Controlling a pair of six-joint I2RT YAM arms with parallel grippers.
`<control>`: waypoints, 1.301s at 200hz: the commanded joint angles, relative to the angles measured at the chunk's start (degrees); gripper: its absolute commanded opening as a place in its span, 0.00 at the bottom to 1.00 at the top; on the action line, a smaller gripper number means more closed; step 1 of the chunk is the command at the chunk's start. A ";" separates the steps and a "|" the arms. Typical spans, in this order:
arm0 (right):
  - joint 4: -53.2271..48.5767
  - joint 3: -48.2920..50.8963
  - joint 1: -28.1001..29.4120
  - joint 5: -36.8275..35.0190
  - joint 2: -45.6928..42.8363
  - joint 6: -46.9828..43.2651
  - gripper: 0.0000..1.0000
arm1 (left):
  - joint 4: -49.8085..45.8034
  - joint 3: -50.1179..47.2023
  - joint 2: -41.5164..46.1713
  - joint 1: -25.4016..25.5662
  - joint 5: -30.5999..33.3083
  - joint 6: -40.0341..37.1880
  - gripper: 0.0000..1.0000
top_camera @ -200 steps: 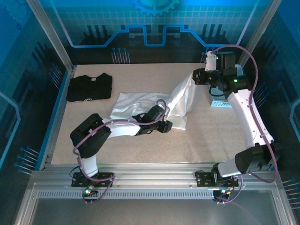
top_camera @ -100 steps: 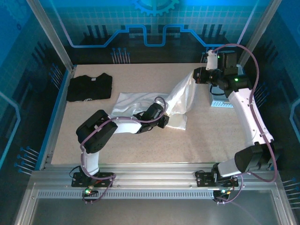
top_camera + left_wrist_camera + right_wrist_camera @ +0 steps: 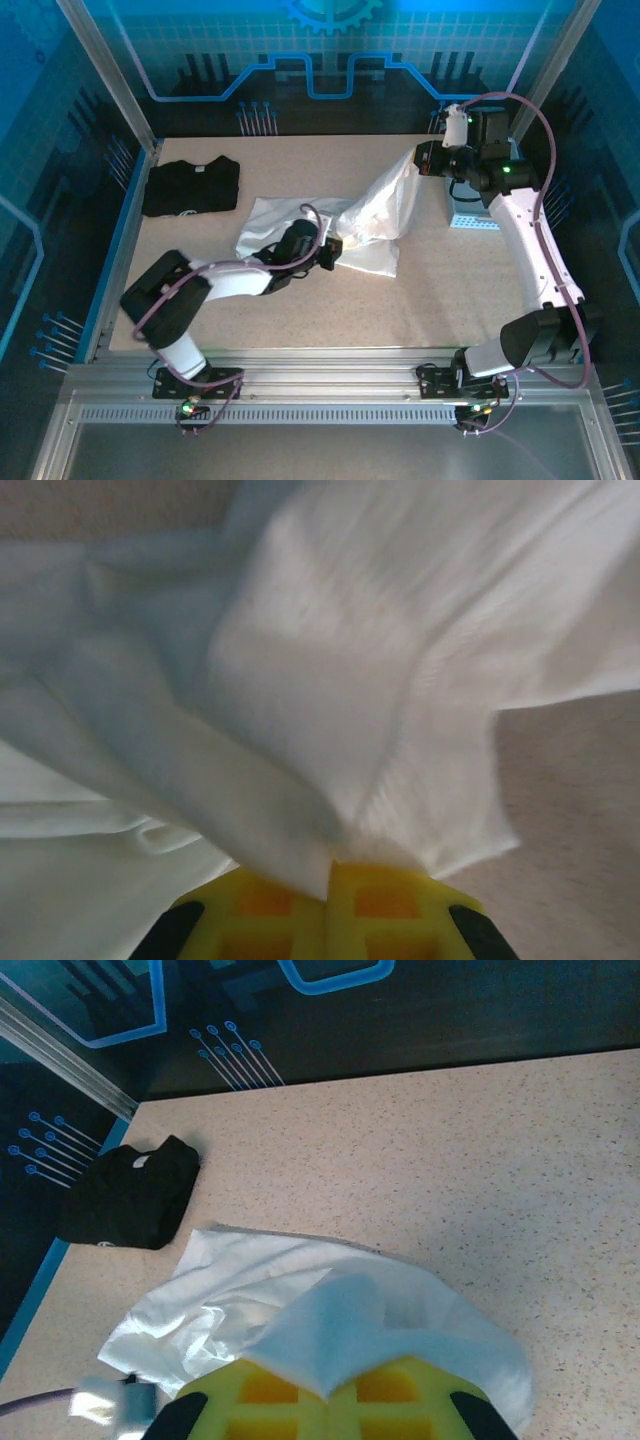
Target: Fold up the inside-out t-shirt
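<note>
The white inside-out t-shirt [image 3: 375, 225] lies crumpled mid-table, one end pulled up toward the back right. My right gripper [image 3: 418, 163] is shut on that raised end; in the right wrist view the cloth [image 3: 330, 1330] comes out from between the closed yellow fingers [image 3: 265, 1400]. Low over the middle of the shirt, my left gripper [image 3: 333, 247] is shut on a fold, and the white fabric [image 3: 330, 730] bunches out from the seam of its yellow fingers [image 3: 380, 910]. No tag or mark is visible on the white shirt.
A folded black t-shirt [image 3: 190, 185] lies at the back left of the table. A light blue rack [image 3: 472, 218] sits at the right under the right arm. Metal frame posts and dark walls ring the speckled tabletop [image 3: 460, 290].
My left gripper shut on the shirt's fabric and rose a little with it. The right gripper held its raised end, shifting only slightly.
</note>
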State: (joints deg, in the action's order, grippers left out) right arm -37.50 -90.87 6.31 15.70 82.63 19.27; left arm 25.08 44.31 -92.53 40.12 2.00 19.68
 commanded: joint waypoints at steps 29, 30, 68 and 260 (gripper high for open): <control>9.68 2.39 0.83 2.68 -5.90 5.06 0.00 | -12.31 -1.82 25.73 -7.70 3.40 3.79 0.00; 9.79 2.29 0.87 2.72 -5.95 5.16 0.00 | -12.76 -1.58 26.26 -7.91 3.56 3.83 0.00; 4.85 -10.85 1.58 -0.64 -6.62 3.03 0.00 | -33.19 20.73 34.29 -11.05 14.55 -0.39 0.00; 2.11 -49.54 1.93 -8.95 11.73 -4.44 0.00 | -62.80 94.13 -3.85 -32.91 9.24 -2.23 0.00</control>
State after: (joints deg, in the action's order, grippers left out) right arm -38.59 -122.78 8.23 8.97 89.62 15.33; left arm -35.81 118.50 -93.27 8.32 14.63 17.67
